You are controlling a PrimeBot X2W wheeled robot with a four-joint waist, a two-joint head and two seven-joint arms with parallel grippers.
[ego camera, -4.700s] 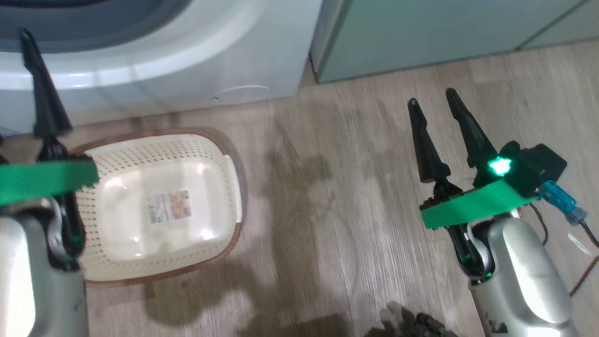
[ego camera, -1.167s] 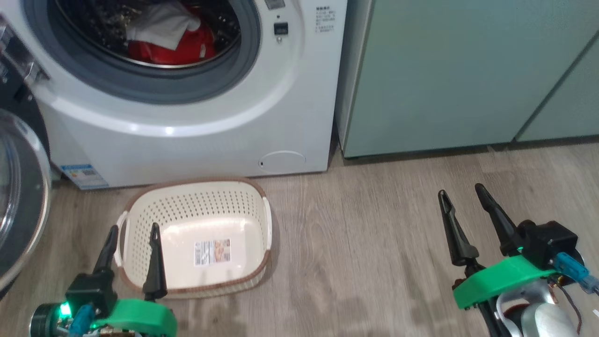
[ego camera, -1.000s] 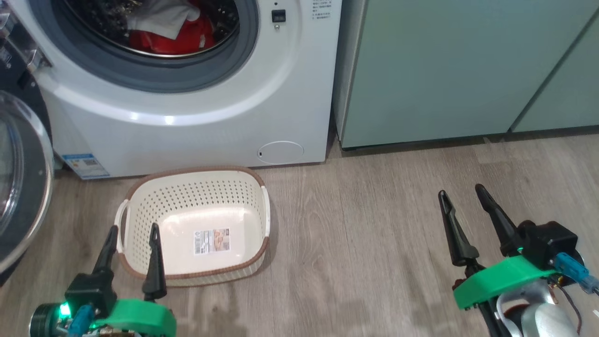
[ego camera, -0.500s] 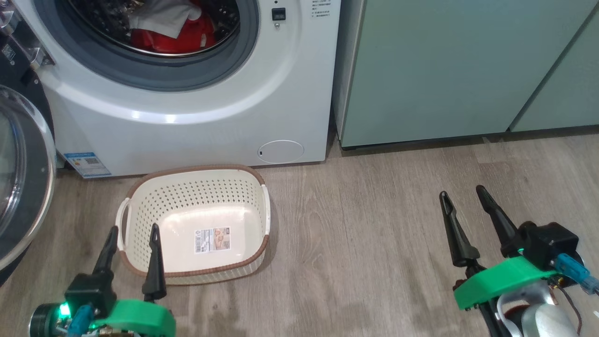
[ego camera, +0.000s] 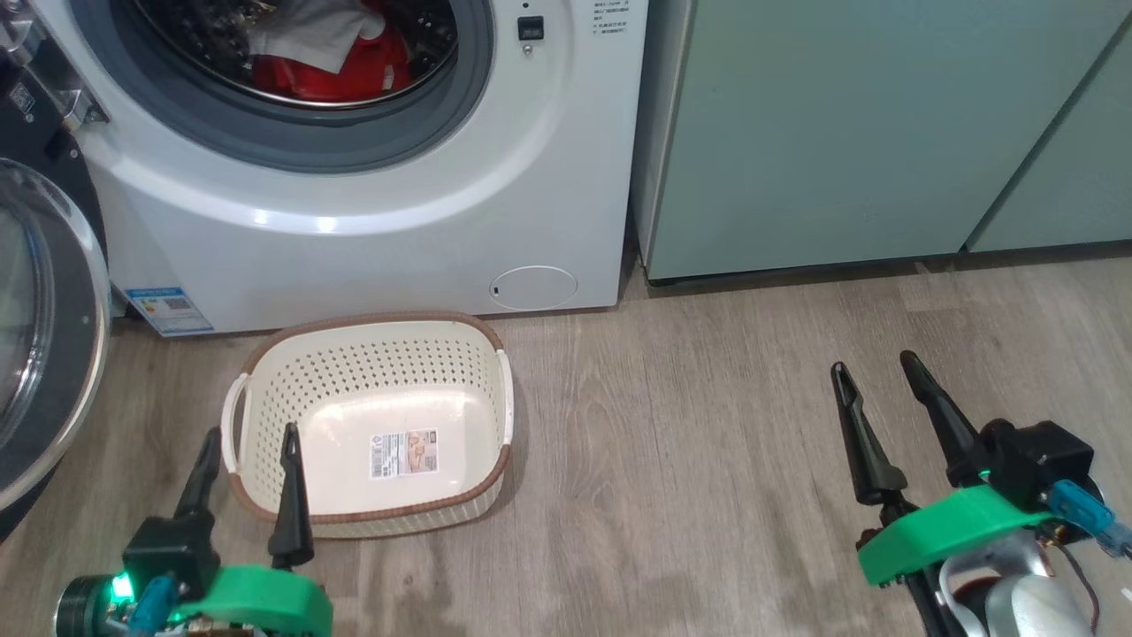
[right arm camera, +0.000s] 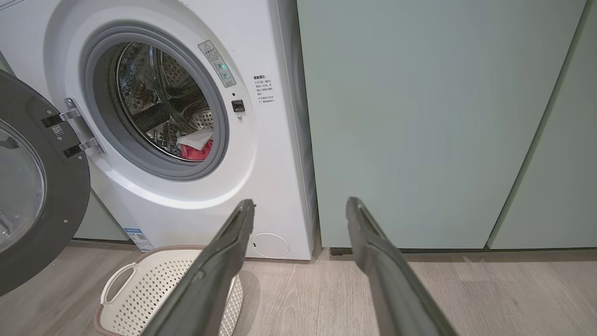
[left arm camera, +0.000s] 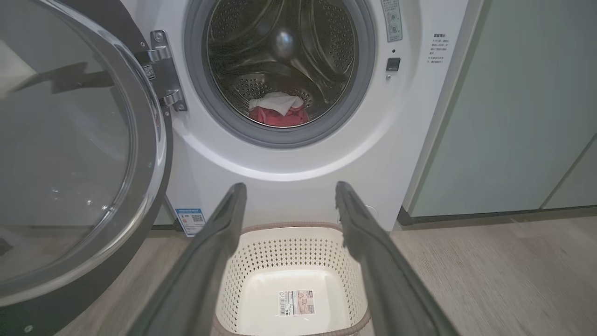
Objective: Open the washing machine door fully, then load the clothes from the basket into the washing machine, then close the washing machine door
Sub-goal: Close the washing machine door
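Hovering low, my left claw [ego camera: 250, 433] is spread at the basket [ego camera: 371, 317]'s near rim. My right claw [ego camera: 871, 363], spread too, hangs over floorboards [ego camera: 690, 460], well apart. Clothes [ego camera: 354, 75] lie inside the washing machine [ego camera: 398, 239]. Wrist views catch the door [left arm camera: 70, 140] wide open on its hinge [left arm camera: 163, 70].

1. Just ahead of left gripper [ego camera: 251, 432]: basket [ego camera: 371, 320], top open.
2. Further ahead: washing machine [ego camera: 354, 248] porthole unobstructed.
3. On its left: washing machine door [left arm camera: 70, 149] stands swung open, blocking that side.
4. Ahead of right gripper [ego camera: 871, 363]: bare floor [ego camera: 707, 442], then cabinets [ego camera: 796, 133].
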